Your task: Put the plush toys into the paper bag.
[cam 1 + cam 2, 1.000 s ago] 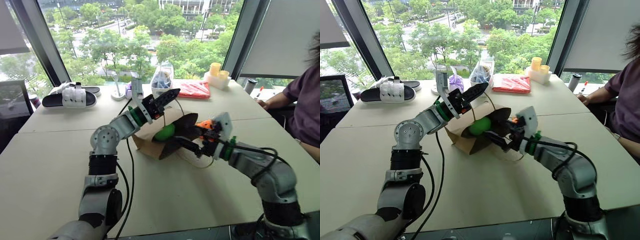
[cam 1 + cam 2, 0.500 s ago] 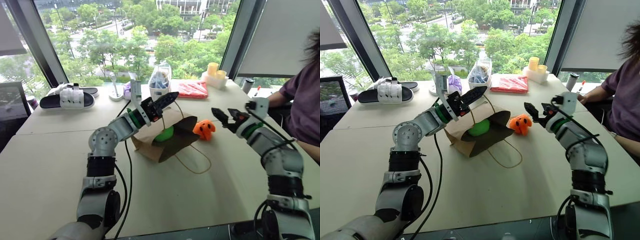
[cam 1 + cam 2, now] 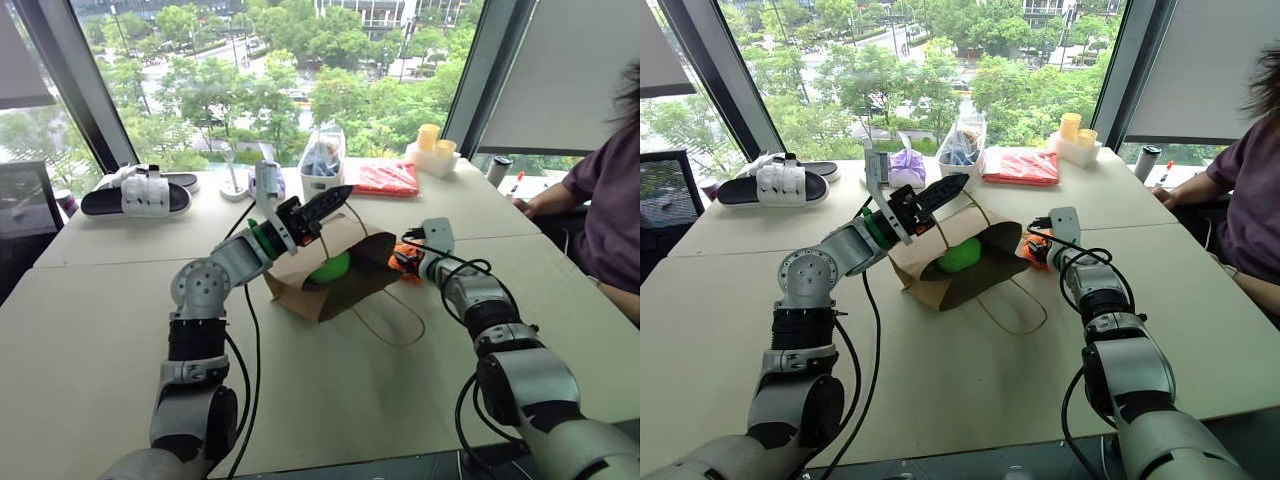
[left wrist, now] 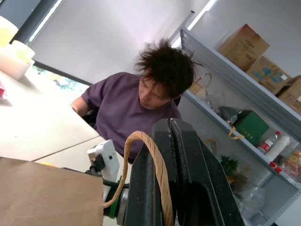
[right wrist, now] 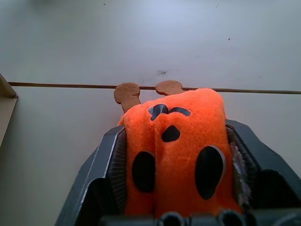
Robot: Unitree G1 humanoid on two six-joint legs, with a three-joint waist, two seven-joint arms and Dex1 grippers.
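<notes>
The brown paper bag point(image 3: 296, 288) lies on its side on the table with its mouth facing right. My left gripper point(image 3: 335, 197) is shut on the bag's upper handle point(image 4: 151, 147) and holds the mouth open. The lime green plush toy point(image 3: 328, 267) sits inside the mouth. The orange plush toy point(image 5: 174, 141) lies on the table just right of the bag mouth. My right gripper point(image 3: 406, 259) is closing on it, with a finger point(image 5: 106, 165) pressing on each side.
The bag's loose lower handle point(image 3: 386, 322) loops onto the table in front. Along the window side stand slippers point(image 3: 140, 192), a purple bundle point(image 3: 905, 165), a clear plastic bag point(image 3: 322, 160), a red packet point(image 3: 388, 180) and yellow cups point(image 3: 432, 148). A person point(image 3: 605, 200) sits at the right.
The right gripper drew back from the bag mouth to the right, leaving the orange toy on the table, then dropped back onto it and began closing on it. The left gripper held still.
</notes>
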